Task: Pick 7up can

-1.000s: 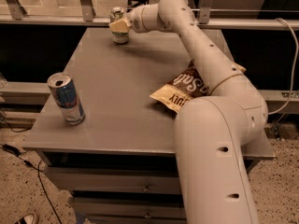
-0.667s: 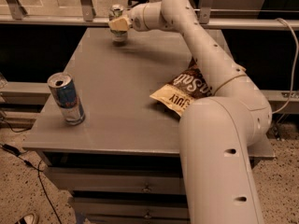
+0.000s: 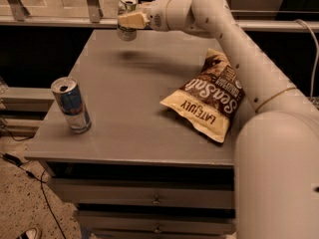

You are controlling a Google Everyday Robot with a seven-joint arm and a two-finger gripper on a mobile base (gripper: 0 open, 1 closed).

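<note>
We see the 7up can (image 3: 128,5) off the bench (image 3: 139,128) now. A second ago it stood at the far edge with the pincer (image 3: 128,21) around it. Now it hangs above that edge, with a soft shadow (image 3: 130,56) on the surface below it. The pincer is clenched on the can's middle, and we judge the pick nearly done, provided the grip holds.

The near finger covers most of the can's side, so we cannot read its lettering. We cannot see the far finger behind it. The arm (image 3: 234,49) runs just to the right of the chip bag (image 3: 209,101) and hides the bench's right corner. The blue-and-silver can (image 3: 71,105) stands untouched near the left front edge.
</note>
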